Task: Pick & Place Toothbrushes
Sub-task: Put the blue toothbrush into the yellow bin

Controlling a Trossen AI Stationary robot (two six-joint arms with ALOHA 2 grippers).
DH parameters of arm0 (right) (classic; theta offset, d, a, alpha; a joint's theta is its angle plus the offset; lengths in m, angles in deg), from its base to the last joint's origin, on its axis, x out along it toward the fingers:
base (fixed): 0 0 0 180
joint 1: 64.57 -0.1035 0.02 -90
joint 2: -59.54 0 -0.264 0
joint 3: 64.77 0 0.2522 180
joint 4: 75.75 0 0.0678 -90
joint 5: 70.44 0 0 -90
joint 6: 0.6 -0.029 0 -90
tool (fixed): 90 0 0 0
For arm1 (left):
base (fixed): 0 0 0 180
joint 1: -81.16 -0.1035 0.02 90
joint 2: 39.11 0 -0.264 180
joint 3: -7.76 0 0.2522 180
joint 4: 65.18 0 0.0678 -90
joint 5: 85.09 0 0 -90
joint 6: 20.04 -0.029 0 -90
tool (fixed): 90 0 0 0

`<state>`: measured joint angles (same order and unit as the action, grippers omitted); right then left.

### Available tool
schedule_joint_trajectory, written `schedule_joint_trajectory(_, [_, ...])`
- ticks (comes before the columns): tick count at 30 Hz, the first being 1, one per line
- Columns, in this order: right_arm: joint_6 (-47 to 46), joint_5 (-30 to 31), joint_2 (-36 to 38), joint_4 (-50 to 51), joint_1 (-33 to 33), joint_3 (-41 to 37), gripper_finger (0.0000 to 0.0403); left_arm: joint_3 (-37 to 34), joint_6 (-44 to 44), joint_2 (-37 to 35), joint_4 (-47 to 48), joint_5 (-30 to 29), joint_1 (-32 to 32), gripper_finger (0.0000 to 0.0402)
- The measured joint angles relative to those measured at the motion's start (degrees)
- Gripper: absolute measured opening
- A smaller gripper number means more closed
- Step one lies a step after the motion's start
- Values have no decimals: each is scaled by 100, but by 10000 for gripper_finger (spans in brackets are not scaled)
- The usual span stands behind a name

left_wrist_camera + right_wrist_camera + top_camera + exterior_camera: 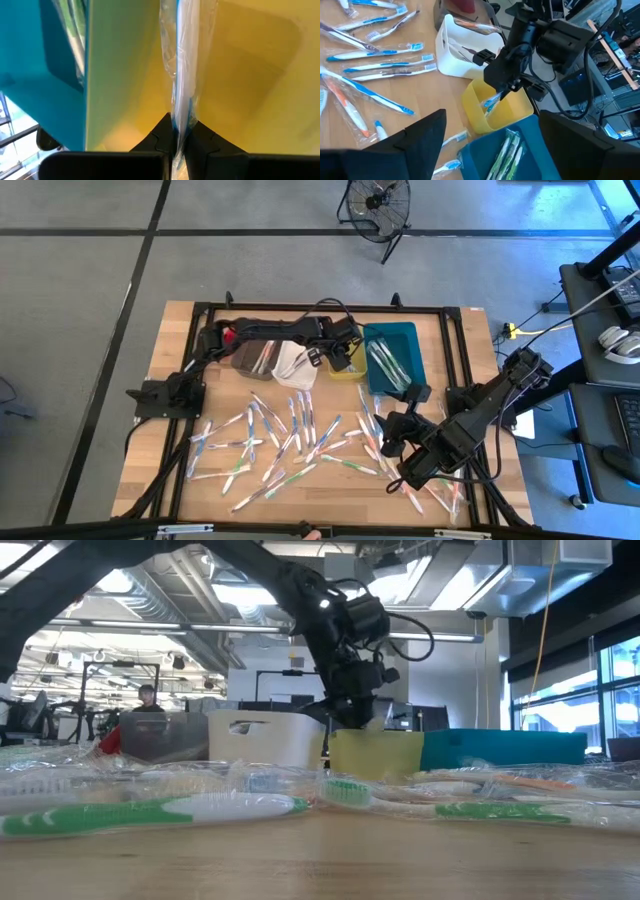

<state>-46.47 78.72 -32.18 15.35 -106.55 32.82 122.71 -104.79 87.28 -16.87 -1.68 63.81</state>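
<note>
Bins (392, 352) four in row, one wrapped toothbrush (181, 75) in left end effector (176, 131)

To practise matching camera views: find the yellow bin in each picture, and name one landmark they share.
High: yellow bin under the left gripper, between white and teal bins.
Low: centre.
Left wrist: fills the right side.
Right wrist: lower centre.
Shared landmark: the teal bin beside it.
</note>
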Motion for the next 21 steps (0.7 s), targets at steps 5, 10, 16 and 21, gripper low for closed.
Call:
schedule_joint_trajectory(5, [-17,-4,0,-2,0,0,310,-4,210,42,-67,14,9,18])
schedule_joint_trajectory(10, [-17,-7,0,-1,0,0,302,-7,290,55,-92,19,73,30])
schedule_joint_trajectory(16, [-17,-26,0,-2,0,0,297,-7,265,55,-329,33,172,63])
schedule_joint_trajectory(21, [-17,-27,0,-2,-2,0,302,-7,303,55,-350,-11,164,94])
